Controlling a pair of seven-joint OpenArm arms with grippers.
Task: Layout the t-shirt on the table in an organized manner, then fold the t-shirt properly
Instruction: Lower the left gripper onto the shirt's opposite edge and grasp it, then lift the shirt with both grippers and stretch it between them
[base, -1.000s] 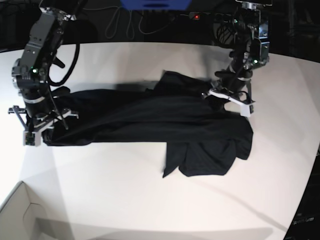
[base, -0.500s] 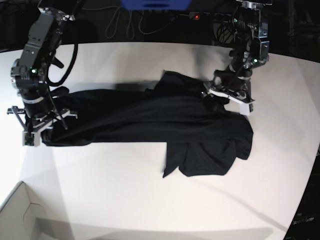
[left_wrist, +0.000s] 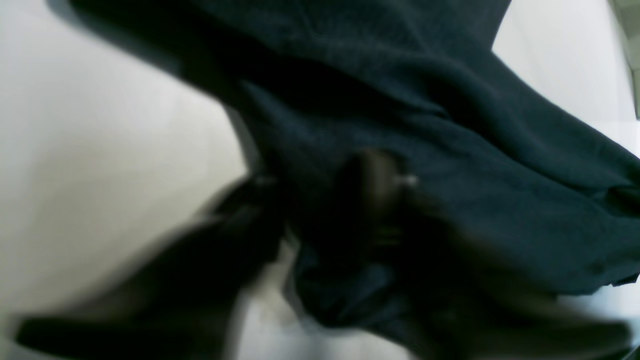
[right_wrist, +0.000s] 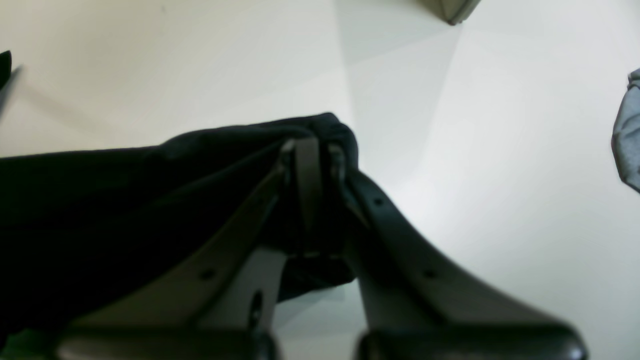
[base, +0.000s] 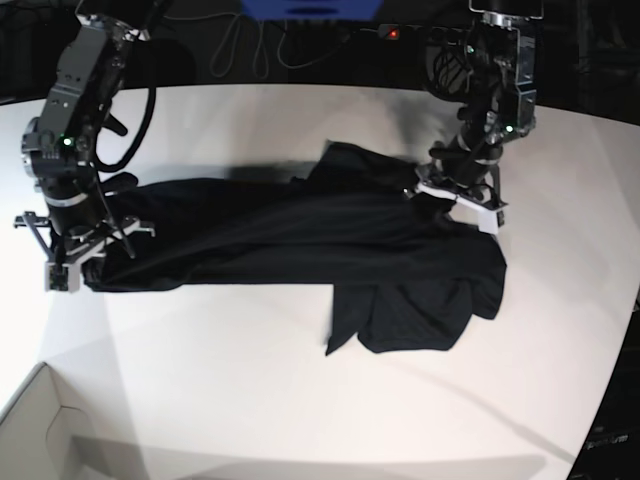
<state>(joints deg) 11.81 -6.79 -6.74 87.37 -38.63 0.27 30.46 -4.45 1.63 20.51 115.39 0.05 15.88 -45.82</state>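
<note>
The black t-shirt lies stretched in a long band across the white table, with a bunched lobe at the lower right. My left gripper sits on its upper right part. In the blurred left wrist view, the left gripper has its dark fingers closing on a bunch of the t-shirt. My right gripper is at the shirt's left end. In the right wrist view, the right gripper is shut on an edge fold of the t-shirt, well above the table.
A pale cardboard box corner stands at the front left; its corner also shows at the top of the right wrist view. Cables and a blue object lie behind the table. The table's curved edge runs down the right.
My left gripper opened, and is now closing again on the fabric at the shirt's upper right, shifting slightly up. The right arm and the shirt's left end have not moved.
</note>
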